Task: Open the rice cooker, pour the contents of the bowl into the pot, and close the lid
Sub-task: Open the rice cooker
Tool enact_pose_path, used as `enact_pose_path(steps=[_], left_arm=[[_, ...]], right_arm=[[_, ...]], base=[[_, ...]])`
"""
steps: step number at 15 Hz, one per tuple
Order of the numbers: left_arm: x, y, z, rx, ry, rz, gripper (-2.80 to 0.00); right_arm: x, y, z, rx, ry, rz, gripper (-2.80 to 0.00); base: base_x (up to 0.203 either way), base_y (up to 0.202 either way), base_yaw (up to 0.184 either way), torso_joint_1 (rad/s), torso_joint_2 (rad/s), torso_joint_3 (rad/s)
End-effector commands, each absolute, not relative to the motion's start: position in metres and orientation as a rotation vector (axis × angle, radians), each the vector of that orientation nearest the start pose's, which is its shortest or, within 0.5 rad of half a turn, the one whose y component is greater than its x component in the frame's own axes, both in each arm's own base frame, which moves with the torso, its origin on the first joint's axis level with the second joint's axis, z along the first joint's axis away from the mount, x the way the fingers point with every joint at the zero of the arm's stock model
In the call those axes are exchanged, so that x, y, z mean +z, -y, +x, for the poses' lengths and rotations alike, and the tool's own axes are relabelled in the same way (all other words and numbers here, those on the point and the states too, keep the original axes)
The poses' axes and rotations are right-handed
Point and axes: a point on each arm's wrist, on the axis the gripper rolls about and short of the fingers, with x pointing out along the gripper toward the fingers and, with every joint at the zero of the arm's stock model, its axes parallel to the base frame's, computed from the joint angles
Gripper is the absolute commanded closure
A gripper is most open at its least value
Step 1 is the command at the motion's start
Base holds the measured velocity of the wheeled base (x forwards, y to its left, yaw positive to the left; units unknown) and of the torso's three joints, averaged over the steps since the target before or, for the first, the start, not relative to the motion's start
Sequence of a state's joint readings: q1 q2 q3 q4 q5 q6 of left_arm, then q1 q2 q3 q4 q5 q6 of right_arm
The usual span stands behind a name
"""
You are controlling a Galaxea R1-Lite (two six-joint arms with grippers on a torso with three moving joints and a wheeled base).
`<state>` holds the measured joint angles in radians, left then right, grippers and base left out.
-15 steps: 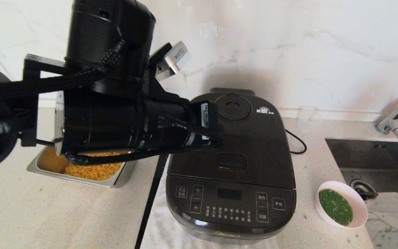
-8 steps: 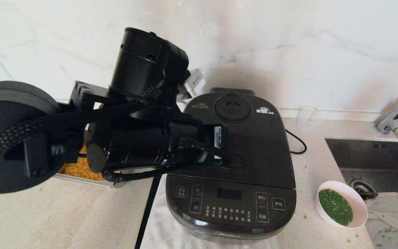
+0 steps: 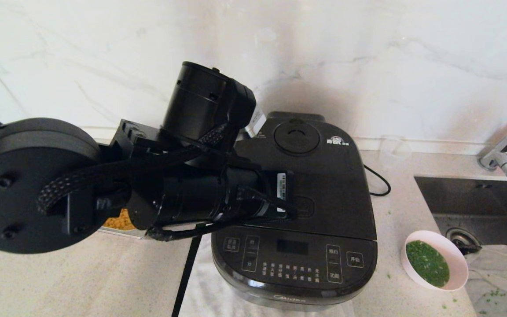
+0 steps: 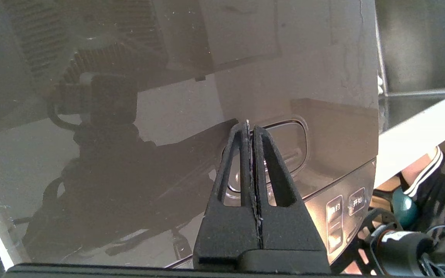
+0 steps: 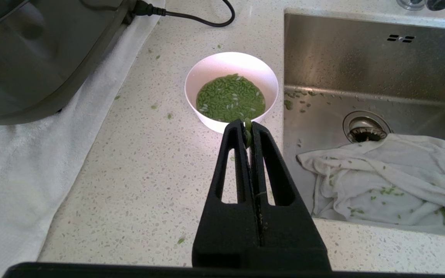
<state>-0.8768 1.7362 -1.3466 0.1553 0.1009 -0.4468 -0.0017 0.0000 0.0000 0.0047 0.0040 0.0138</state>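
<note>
The black rice cooker [image 3: 295, 220] stands mid-counter with its lid [image 3: 324, 176] down, so the pot is hidden. My left arm reaches across the lid. The left gripper [image 4: 250, 127] is shut and empty, its tips just over the lid's oblong handle recess [image 4: 284, 154]. The pale bowl [image 3: 456, 264] sits right of the cooker beside the sink, holding the green contents [image 3: 427, 263]. In the right wrist view my right gripper [image 5: 248, 127] hovers just short of the bowl [image 5: 230, 63], shut, with a green bit stuck at its tips.
A steel tray of corn [image 3: 119, 222] lies left of the cooker, mostly hidden by my arm. The sink [image 3: 478, 207] at right holds a white cloth [image 5: 392, 181]. A power cord [image 3: 379, 180] loops out to the right of the cooker. A white towel [image 5: 14, 173] lies under it.
My left arm has come down and forward over the lid, carrying its wrist from the vent-cap side to the handle recess. The bowl and cooker have not moved.
</note>
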Motion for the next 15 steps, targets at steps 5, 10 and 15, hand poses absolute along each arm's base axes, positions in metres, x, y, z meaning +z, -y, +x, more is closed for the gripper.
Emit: enact_pose_path(steps=[5, 10, 15], left_arm=[[0.237, 0.256, 0.215, -0.606, -0.656, -0.163, 0.0], [0.228, 0.259, 0.211, -0.569, -0.672, -0.15, 0.0], [0.226, 0.259, 0.212, -0.546, -0.653, -0.148, 0.0]], right_arm=[[0.075, 0.0, -0.023, 0.003, -0.006, 0.014, 0.0], [0.075, 0.0, -0.023, 0.003, -0.005, 0.014, 0.0], [0.075, 0.0, -0.023, 0.003, -0.006, 0.014, 0.0]], base=[[0.0, 0.0, 0.0, 0.0, 0.0, 0.0], [0.0, 0.0, 0.0, 0.0, 0.0, 0.0], [0.0, 0.0, 0.0, 0.0, 0.0, 0.0]])
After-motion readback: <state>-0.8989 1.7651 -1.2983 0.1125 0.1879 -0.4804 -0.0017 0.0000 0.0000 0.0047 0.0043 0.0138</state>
